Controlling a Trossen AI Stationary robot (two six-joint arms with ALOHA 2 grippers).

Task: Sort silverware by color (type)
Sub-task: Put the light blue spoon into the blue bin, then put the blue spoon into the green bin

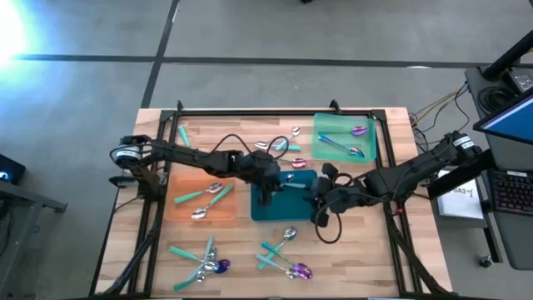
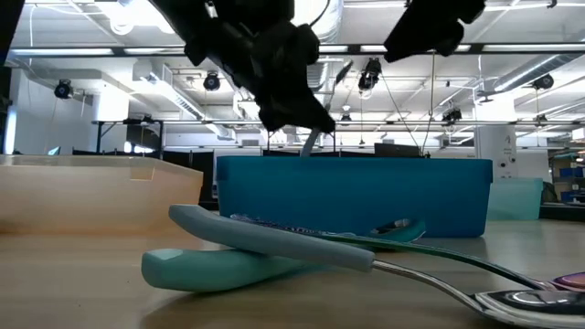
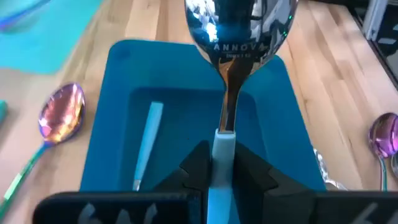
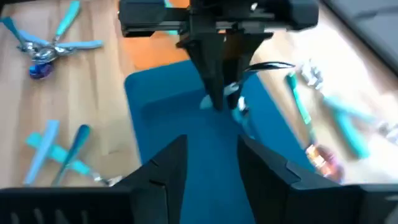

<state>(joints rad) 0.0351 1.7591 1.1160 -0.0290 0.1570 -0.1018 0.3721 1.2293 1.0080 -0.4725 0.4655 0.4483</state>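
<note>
A pale-handled spoon [image 3: 231,37] with a shiny silver bowl hangs over the blue tray [image 3: 112,124], its handle clenched in the left end effector [image 3: 222,171]. It appears to be held there so it can be set down beside the light-handled piece [image 3: 148,143] already lying in that tray, which looks like the place for this type.

The right end effector [image 4: 211,162] faces it from the tray's other side, fingers parted and holding nothing, close enough that the two arms crowd the same tray.

On the wooden surface [image 1: 241,258], the orange tray [image 1: 179,208] holds teal-handled pieces and the green tray [image 1: 333,125] holds purple-blue ones. Loose clusters [image 1: 204,260] of teal and purple-blue silverware still lie near the front edge, with more [image 1: 279,146] behind the blue tray.
</note>
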